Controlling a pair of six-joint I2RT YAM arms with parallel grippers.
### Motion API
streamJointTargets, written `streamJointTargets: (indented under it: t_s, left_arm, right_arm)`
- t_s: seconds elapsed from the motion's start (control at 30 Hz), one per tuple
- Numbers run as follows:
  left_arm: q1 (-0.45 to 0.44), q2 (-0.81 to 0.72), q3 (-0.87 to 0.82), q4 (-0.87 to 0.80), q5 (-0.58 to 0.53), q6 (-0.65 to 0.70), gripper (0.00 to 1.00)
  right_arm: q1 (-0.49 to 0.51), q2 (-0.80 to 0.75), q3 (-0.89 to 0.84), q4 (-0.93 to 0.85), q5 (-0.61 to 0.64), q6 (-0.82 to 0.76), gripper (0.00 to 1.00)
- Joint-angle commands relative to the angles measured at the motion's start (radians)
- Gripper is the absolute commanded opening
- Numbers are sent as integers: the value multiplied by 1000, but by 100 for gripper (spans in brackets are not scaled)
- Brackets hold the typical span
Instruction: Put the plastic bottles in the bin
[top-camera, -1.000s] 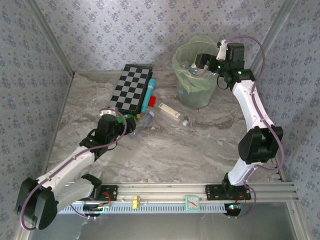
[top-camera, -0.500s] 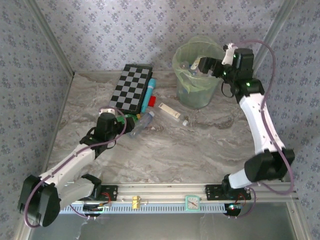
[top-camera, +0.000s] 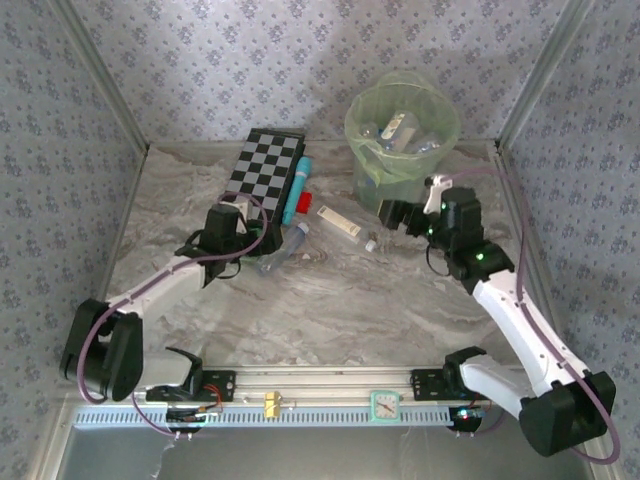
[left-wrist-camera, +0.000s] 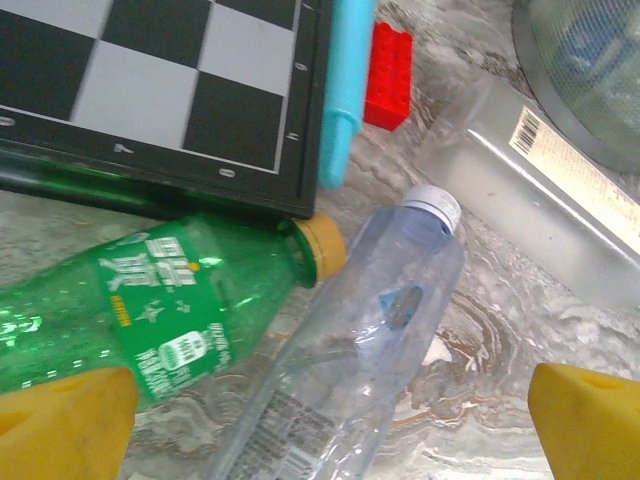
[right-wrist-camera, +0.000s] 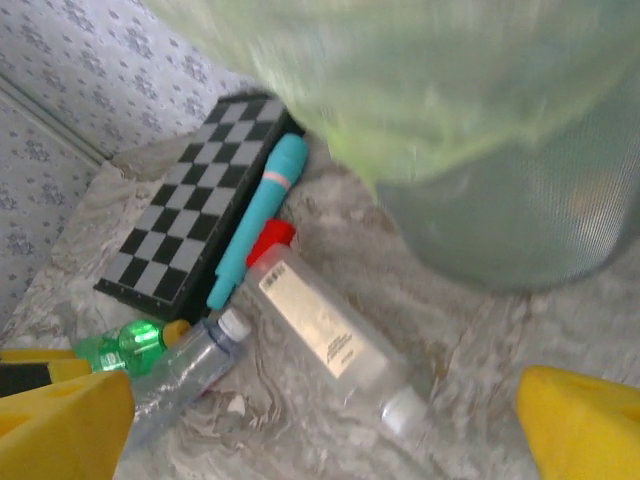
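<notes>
Three bottles lie on the marbled table (top-camera: 400, 300). A glossy green bottle (left-wrist-camera: 150, 310) touches a crumpled clear bottle (left-wrist-camera: 350, 340), and a smooth labelled bottle (right-wrist-camera: 320, 335) lies near the round translucent bin (top-camera: 395, 185), which holds more. One checkerboard (left-wrist-camera: 150, 80), one cyan tube (left-wrist-camera: 345, 80) and one red block (left-wrist-camera: 388, 62) crowd them. The left gripper (left-wrist-camera: 325, 418) and right gripper (right-wrist-camera: 320, 420) gape wide, empty.

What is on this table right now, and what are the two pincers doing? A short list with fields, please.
Bin: round pale-green bucket, several clear bottles inside
Bottles on table: green plastic bottle, clear white-capped bottle, clear bottle with white label
Other items: black-and-white checkerboard, cyan tube, red block
Left pincer: open, over green and white-capped bottles
Right pincer: open, empty, beside bin
</notes>
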Motion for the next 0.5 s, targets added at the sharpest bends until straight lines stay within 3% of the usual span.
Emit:
streamJointTargets:
  t_s: [0.0, 0.23, 0.47]
  left_arm:
    - [2, 26, 31, -1, 76, 24, 100]
    - [-38, 75, 26, -31, 38, 42, 100]
    - [-114, 137, 41, -49, -27, 62, 100]
  right_arm:
    - [43, -42, -98, 102, 62, 121, 100]
    - [106, -88, -284, 278, 159, 266, 100]
    - [139, -55, -294, 287, 205, 283, 100]
